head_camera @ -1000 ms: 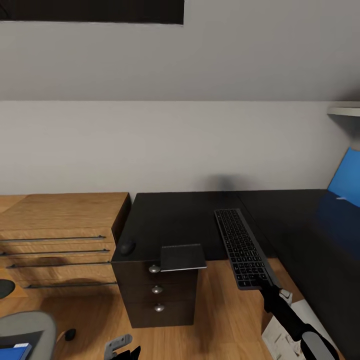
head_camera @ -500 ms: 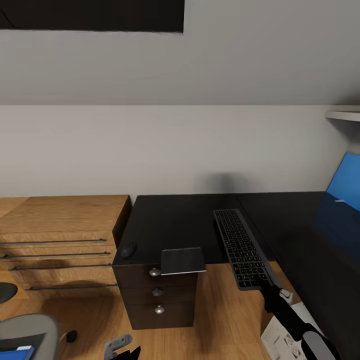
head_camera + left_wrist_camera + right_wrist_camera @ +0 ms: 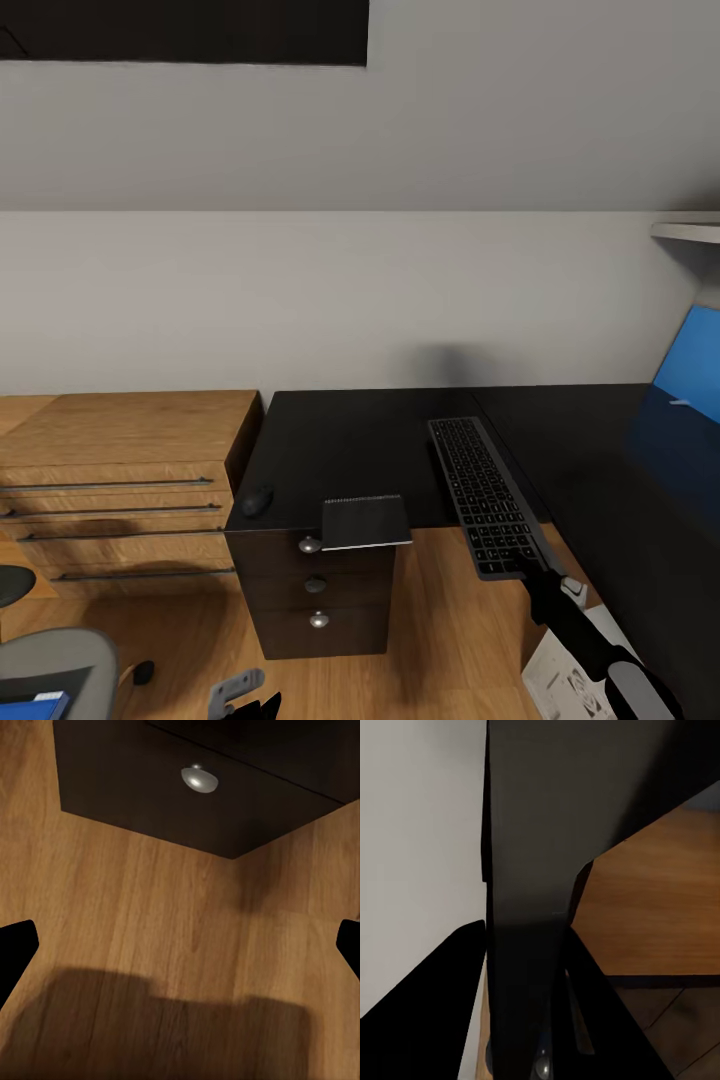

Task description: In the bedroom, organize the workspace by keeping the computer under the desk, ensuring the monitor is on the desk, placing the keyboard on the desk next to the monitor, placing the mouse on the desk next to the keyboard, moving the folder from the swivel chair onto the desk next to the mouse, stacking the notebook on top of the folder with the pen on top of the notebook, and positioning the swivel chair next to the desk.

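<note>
Keyboard point(image 3: 487, 495) half off the black desk point(image 3: 350, 440) edge, pinched at its near end by right gripper point(image 3: 528, 574); left gripper point(image 3: 180, 945) spread.

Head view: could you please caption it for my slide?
Right pincer holding the keyboard at the black desk edge, notebook and mouse alongside.

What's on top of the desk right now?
On the desk: the mouse at its left front corner, the notebook overhanging the front edge above the drawers, and the keyboard, its near end past the edge in the right gripper.
</note>
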Available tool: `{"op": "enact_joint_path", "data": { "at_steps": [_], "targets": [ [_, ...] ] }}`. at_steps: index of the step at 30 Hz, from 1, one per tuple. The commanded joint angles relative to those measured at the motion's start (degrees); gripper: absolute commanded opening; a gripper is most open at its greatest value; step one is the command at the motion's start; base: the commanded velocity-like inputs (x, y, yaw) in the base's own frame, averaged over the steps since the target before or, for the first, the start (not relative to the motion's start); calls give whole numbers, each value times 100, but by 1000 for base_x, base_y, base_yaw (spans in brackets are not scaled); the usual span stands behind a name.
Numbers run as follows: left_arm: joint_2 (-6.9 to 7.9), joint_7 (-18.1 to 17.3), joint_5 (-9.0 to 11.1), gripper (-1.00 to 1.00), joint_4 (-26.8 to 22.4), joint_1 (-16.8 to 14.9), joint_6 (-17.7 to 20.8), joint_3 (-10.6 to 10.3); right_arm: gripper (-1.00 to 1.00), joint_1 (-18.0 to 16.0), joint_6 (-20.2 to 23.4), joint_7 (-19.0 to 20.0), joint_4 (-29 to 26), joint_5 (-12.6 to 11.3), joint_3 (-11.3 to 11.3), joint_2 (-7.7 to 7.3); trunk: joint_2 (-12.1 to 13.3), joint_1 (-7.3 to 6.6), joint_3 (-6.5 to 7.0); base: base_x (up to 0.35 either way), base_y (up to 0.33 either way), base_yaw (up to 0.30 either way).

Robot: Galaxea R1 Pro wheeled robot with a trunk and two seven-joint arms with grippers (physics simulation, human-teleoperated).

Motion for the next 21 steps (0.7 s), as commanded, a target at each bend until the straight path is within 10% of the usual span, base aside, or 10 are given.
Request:
{"op": "enact_joint_path", "data": {
  "at_steps": [1, 21],
  "targets": [
    [-10, -55, -32, 100, -12, -5, 40, 47, -100, -4, 46, 4, 1, -41, -9, 0, -4, 0, -6, 0, 0, 0],
    [-10, -56, -32, 100, 177, -5, 32, 42, -100, -4, 52, 6, 1, -41, -3, 5, -4, 0, -6, -37, 0, 0]
  ]
}}
